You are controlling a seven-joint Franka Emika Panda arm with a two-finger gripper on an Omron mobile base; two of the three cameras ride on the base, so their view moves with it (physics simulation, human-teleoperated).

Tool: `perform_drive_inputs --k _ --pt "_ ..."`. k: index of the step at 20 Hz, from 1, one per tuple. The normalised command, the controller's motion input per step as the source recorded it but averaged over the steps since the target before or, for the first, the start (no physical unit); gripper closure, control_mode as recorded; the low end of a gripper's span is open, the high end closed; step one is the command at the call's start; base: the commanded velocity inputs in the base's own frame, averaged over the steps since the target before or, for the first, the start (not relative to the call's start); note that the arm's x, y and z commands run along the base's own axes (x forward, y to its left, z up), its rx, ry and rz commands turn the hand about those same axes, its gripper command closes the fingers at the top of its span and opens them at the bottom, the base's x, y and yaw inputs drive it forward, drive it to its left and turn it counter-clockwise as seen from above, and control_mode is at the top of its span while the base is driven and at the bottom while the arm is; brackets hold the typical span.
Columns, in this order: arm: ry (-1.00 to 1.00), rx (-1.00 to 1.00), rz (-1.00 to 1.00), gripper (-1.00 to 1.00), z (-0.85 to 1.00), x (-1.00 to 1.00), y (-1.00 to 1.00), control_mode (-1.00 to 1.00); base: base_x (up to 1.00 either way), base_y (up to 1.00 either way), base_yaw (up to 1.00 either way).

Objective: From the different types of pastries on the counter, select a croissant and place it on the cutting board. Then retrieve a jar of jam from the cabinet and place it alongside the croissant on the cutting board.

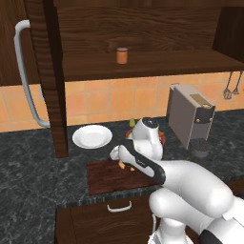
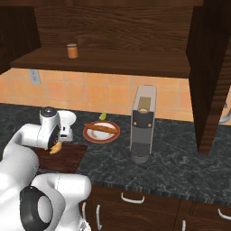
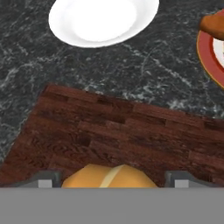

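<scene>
Nearest: fingers (image 3: 112,180) set wide either side of the croissant (image 3: 109,177), not visibly pinching it; whether it lies free on the cutting board (image 3: 109,131) or hangs just above, cannot tell. Likely the set-down step. Arm folded low over the board, wrist bent down. Beyond on the worktop (image 3: 131,70): white plate (image 1: 92,137), red-rimmed plate (image 2: 101,134) carrying the long pastry stick (image 2: 101,128), coffee machine (image 2: 143,126). Farthest: jar of jam (image 1: 122,55) upright on the open cabinet (image 1: 143,64) shelf, untouched.
</scene>
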Motion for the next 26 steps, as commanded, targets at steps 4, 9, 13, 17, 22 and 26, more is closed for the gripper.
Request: perform_drive_inputs --k 4,9,13,17,22,26 --pt "0.00 0.00 -0.11 1.00 -0.18 0.00 -0.26 -1.00 0.00 0.00 0.00" --pt "0.00 0.00 -0.07 1.00 -0.11 0.00 -0.04 -1.00 0.00 0.00 0.00" --pt "0.00 0.00 -0.05 1.00 -0.09 0.00 0.00 -1.00 0.00 0.00 0.00" --pt "0.00 0.00 0.00 1.00 0.00 0.00 0.00 -1.00 0.00 0.00 0.00" --pt "0.00 0.03 0.00 -1.00 -0.07 0.04 0.19 -1.00 0.00 0.00 0.00" --pt "0.00 0.00 0.00 -1.00 0.09 0.00 0.00 -1.00 0.00 0.00 0.00"
